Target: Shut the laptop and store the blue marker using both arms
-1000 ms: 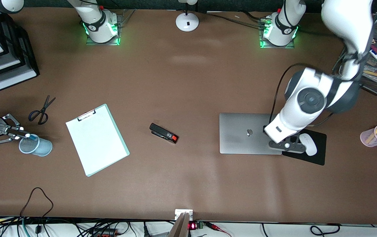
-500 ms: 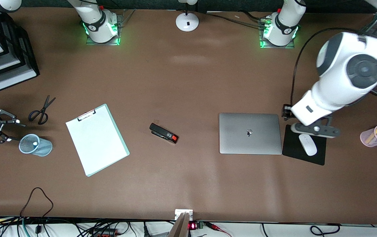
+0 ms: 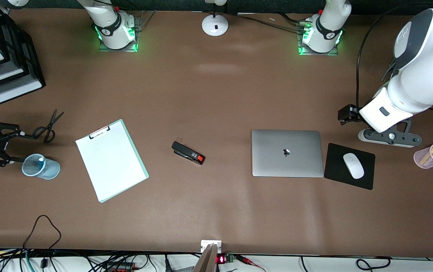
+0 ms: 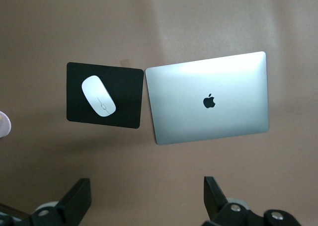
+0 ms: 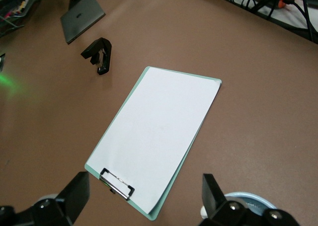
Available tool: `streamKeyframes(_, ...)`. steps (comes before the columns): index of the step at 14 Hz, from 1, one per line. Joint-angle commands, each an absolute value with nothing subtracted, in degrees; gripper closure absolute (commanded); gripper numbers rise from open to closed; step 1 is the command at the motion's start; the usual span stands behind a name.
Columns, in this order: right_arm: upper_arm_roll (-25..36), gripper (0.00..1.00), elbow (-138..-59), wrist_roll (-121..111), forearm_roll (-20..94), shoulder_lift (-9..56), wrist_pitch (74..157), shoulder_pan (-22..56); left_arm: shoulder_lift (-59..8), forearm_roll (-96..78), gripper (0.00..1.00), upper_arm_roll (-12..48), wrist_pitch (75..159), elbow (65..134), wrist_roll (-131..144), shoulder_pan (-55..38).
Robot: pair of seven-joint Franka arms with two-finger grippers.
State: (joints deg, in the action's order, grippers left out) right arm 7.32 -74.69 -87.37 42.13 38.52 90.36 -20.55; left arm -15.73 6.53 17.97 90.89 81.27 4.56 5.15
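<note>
Now the laptop lies shut, black apple logo up; left gripper and right gripper both gape wide

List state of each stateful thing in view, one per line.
laptop: lid shut, flat on table
blue marker: standing in the blue mesh cup, only its whitish end shows
left gripper: open, empty, raised near the mouse pad
right gripper: open, empty, beside the cup
stapler: closed
scissors: blades open

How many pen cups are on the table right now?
2: a blue mesh cup at the right arm's end, beside the scissors; a pink cup with pens at the left arm's end. None seems hidden.
</note>
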Motion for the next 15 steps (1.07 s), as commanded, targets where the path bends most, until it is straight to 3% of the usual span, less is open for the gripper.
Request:
streamKeyframes(1,7.2,0.0,-74.4,-75.8,37.4,34.3,89.7,-16.8,-14.7,1.4,0.0,16.0,90.4,82.0,-2.1,6.9)
streamKeyframes(4,7.2,0.0,-74.2,-61.8,30.6,31.3,89.8,-10.7,-7.8,0.0,0.0,6.8,91.3,91.1,-5.3,1.6)
streamKeyframes(8,7.2,0.0,-74.2,-48.4,23.3,28.6,89.7,-4.7,3.9,-0.7,0.0,5.7,103.9,105.0,-4.7,1.4)
streamKeyframes(15,7.2,0.0,-75.0,-22.3,11.6,22.3,85.3,7.3,-1.0,-0.4,0.0,5.6,96.8,98.1,-3.9,1.8)
